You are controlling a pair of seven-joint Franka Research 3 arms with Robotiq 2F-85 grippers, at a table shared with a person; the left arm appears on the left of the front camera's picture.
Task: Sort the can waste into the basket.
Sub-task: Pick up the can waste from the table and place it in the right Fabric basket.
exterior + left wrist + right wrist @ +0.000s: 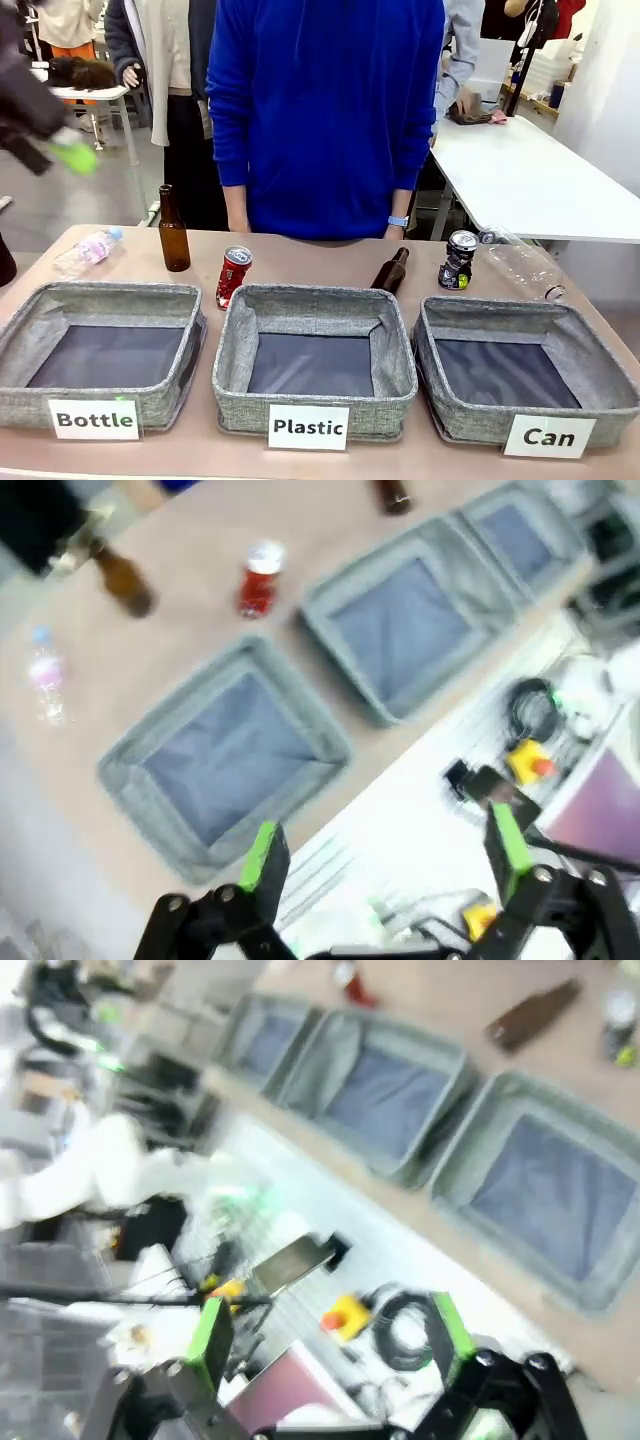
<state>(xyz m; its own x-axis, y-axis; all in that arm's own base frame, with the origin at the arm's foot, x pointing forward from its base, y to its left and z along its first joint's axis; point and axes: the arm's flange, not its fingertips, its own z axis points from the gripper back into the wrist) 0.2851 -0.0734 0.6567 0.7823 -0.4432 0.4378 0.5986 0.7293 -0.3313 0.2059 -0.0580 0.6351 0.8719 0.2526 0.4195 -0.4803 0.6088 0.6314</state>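
A dented red can [234, 275] stands on the table behind the middle basket. To the right, a black can with yellow-green marks [459, 260] stands behind the grey basket labelled "Can" [450, 415], which holds nothing. My left gripper [62, 145] is a blur high at the far left. In its wrist view the left gripper [385, 855] is open above the table's near edge, with the red can [260, 578] far ahead. My right gripper [330, 1340] is open too, off the table's near edge, looking at the Can basket [465, 1145] and the black can [620, 1025].
Baskets labelled "Bottle" [30, 400] and "Plastic" [230, 405] sit left of the Can basket. A brown bottle [173, 232] stands upright, and another [391, 271] lies behind the Plastic basket. Clear plastic bottles [88, 250] [520, 265] lie at both ends. A person in blue [320, 110] stands at the far edge.
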